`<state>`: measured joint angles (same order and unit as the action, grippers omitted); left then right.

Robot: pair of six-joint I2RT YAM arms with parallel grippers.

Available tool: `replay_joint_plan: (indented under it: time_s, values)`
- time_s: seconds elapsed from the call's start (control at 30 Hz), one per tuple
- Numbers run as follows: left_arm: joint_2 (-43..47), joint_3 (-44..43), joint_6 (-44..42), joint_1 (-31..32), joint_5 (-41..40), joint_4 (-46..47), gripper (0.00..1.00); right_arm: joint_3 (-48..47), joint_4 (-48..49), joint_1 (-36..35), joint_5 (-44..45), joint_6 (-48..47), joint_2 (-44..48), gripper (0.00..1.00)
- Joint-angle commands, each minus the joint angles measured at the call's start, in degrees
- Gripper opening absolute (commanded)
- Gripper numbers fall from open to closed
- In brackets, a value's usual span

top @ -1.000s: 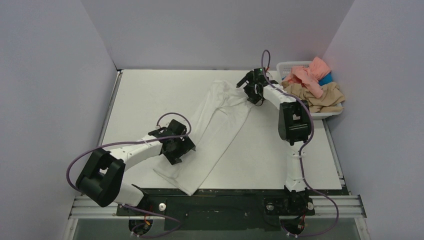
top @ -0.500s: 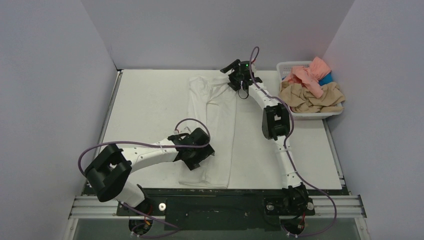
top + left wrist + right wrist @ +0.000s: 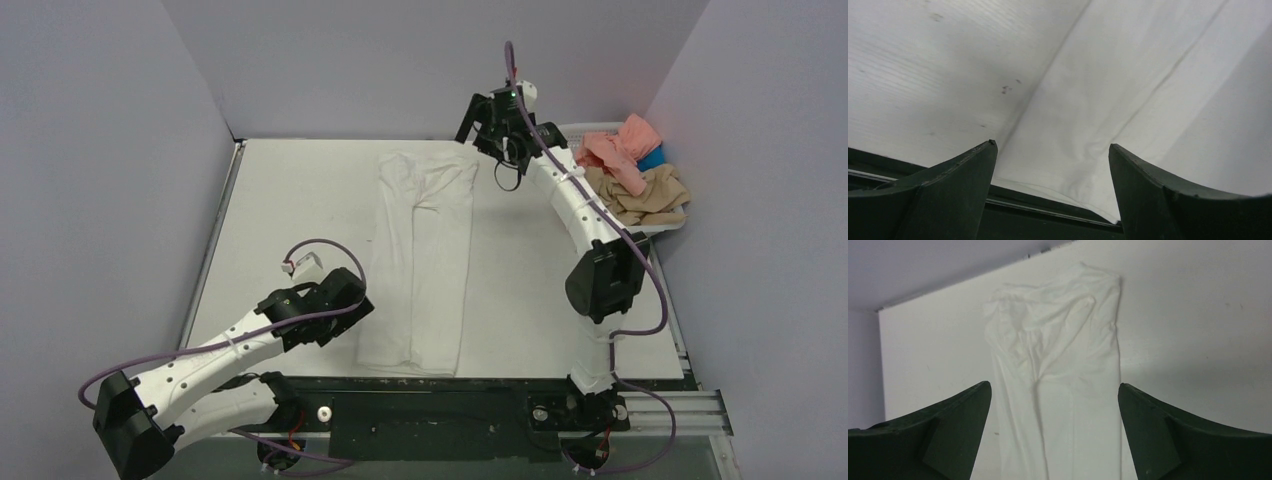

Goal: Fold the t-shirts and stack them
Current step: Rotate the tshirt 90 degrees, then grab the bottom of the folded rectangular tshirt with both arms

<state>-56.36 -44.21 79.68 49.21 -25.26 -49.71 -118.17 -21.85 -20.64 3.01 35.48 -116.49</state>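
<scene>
A white t-shirt [image 3: 420, 270] lies on the table, folded lengthwise into a long strip that runs from the far edge to the near edge. My left gripper [image 3: 352, 312] is open and empty, just left of the strip's near end. The left wrist view shows the hem corner [image 3: 1128, 100] between its open fingers [image 3: 1052, 145]. My right gripper [image 3: 480, 125] is open and empty, raised above the strip's far right end. It looks down on the shirt [image 3: 1063, 380] through its open fingers [image 3: 1053, 385]. Salmon-pink [image 3: 620, 150], tan [image 3: 640, 195] and blue [image 3: 654, 158] shirts lie in the basket.
A white lattice basket [image 3: 575, 132] stands at the far right of the table, close behind the right arm. The table's dark front rail [image 3: 1048, 220] runs just below the shirt's hem. Grey walls enclose the table on three sides.
The shirt swung from diagonal to straight, front to back. Both grippers let go of it. The left arm drew back to the left and the right gripper rose up and away.
</scene>
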Motion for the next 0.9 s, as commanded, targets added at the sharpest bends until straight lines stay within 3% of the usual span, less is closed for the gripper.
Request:
replay_joint_plan:
  time_s: [0.0,0.17,0.3,0.43,0.57,0.87]
  values:
    - [3.54,6.71,-7.63,-4.14,5.99,-1.24,0.92,16.65,-10.50,-5.50,6.64,-8.23,6.65,0.92]
    - [5.60,14.60,-14.10,-6.97,18.63,10.82,0.92,38.16,-10.08,-14.92,5.69,-2.92,20.63,0.87]
    - [5.06,16.51,-15.40,-6.95,20.70,12.19,0.86,61.81,-1.16,-23.51,-1.70,5.19,32.54,0.85]
    - [4.63,18.31,-17.00,-6.89,20.75,12.95,0.79,73.84,5.36,-31.03,-3.51,12.72,43.08,0.84]
    - [1.79,19.76,-18.36,-7.02,21.02,15.69,0.72,81.00,11.17,-37.21,-5.13,17.95,49.00,0.82]
    - [-0.70,19.30,-19.21,-6.80,19.70,12.97,0.33,82.80,13.58,-48.56,-2.31,23.87,44.85,0.68]
